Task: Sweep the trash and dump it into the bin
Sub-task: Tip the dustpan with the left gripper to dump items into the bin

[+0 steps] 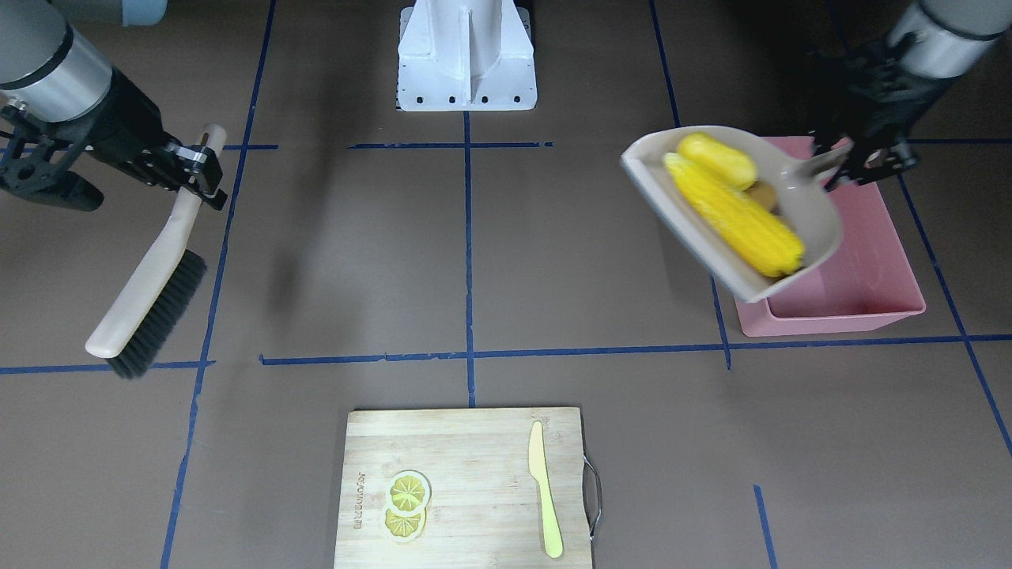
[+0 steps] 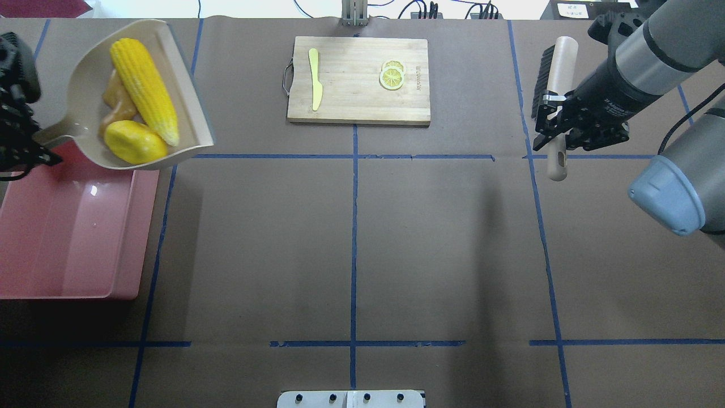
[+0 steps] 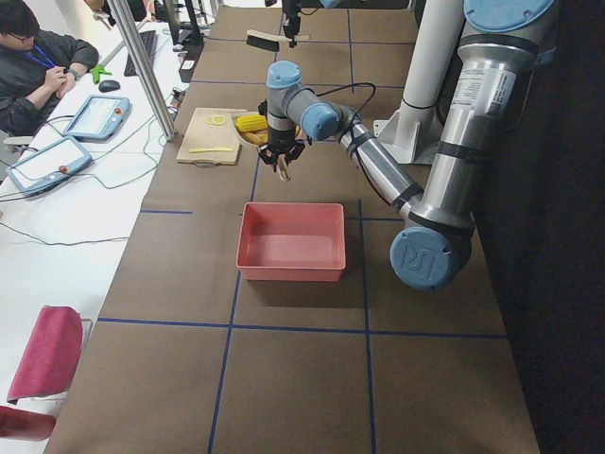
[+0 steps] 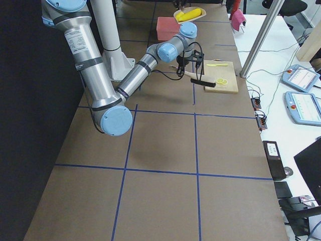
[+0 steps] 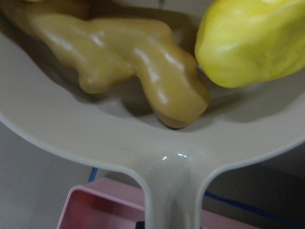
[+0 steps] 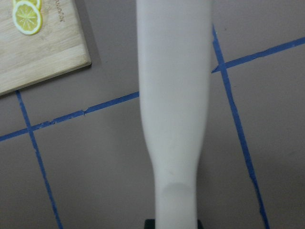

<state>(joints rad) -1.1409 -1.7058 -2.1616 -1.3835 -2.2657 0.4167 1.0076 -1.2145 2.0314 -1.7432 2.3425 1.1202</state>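
My left gripper (image 2: 28,153) is shut on the handle of a beige dustpan (image 2: 187,79) and holds it tilted in the air over the far end of the pink bin (image 2: 73,238). In the dustpan lie the long corn cob (image 2: 144,88), the rounded yellow lump (image 2: 135,141) and the tan ginger root (image 2: 117,102). The left wrist view shows the ginger root (image 5: 133,71) and the lump (image 5: 252,38) close to the handle. The bin holds nothing that I can see. My right gripper (image 2: 558,122) is shut on the handle of a brush (image 2: 558,73), held off the table at the far right.
A wooden cutting board (image 2: 357,102) lies at the far middle with lemon slices (image 2: 392,75) and a pale knife (image 2: 315,79) on it. The robot base (image 1: 466,55) stands at the near edge. An operator (image 3: 38,66) sits beyond the table's far side.
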